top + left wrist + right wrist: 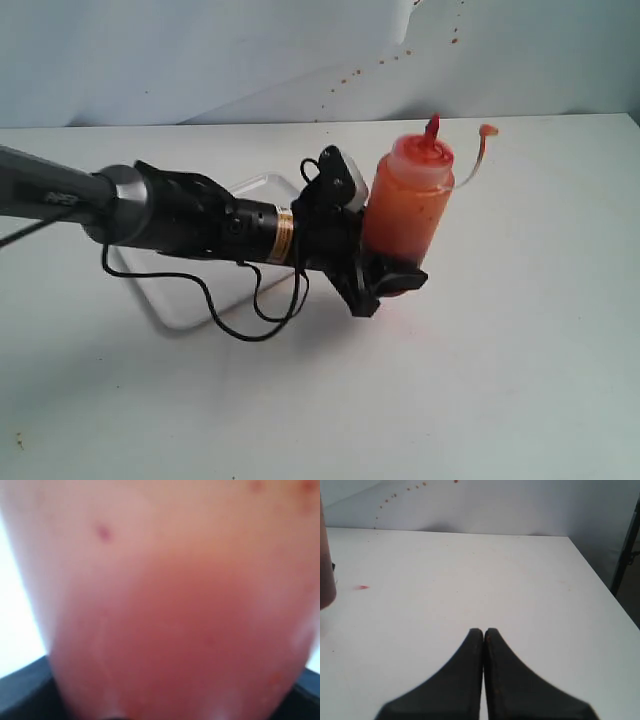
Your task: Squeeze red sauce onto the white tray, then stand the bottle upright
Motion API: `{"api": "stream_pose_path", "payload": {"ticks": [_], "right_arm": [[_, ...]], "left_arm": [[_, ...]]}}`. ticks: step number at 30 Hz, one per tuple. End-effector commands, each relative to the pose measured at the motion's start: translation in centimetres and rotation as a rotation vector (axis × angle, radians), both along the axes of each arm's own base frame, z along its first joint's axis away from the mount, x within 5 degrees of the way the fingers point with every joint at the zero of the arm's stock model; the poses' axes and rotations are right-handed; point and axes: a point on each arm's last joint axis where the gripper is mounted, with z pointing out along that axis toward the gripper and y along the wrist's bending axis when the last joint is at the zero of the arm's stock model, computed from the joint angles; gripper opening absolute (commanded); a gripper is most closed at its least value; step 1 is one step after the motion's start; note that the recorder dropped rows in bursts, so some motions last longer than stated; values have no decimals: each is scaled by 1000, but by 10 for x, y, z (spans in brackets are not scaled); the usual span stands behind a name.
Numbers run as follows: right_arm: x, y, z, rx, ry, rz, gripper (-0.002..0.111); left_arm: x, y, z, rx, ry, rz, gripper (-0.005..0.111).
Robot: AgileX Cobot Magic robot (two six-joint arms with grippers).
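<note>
The bottle [408, 205] is close to upright, leaning slightly, with its red nozzle [432, 128] on top and the tethered tip cap [488, 130] hanging open to the right. My left gripper [372, 240] is shut on the bottle's lower body, hiding its base. The bottle [165, 605] fills the left wrist view, blurred, with thick red sauce [400, 225] inside it. The white tray [262, 185] lies behind and under my left arm, mostly hidden; no sauce shows on the visible part. My right gripper [484, 631] is shut and empty over bare table, with the bottle [326, 560] at that view's edge.
A small red spot [362, 587] marks the table near the bottle. Red splatter [350, 75] dots the back wall. A black cable [240, 320] loops down from my left wrist onto the table. The table's edge [600, 580] and a dark post [626, 550] lie beside my right gripper.
</note>
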Motion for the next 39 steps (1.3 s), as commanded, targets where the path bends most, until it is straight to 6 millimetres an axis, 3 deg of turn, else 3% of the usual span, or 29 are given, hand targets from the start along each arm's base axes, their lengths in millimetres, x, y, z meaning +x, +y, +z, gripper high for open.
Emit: {"api": "stream_pose_path", "payload": {"ticks": [1,4,10,17,20,32,39], "right_arm": [[0,-1,0,-11,-6,-8,0],[0,-1,0,-11,-6,-8,0],[0,-1,0,-11,-6,-8,0],[0,-1,0,-11,-6,-8,0],[0,-1,0,-11,-6,-8,0],[0,-1,0,-11,-6,-8,0],[0,-1,0,-11,-6,-8,0]], "left_arm": [[-6,27,57,-72,96,64,0],[-16,83,70,-68,108,185,0],[-29,160,75,-111,-27,427,0],[-29,226,66,-226,-40,726,0],[-26,236,59,-229,-19,775,0],[-20,236,28,-220,4,762,0],[-19,237,29,-241,1,780,0]]}}
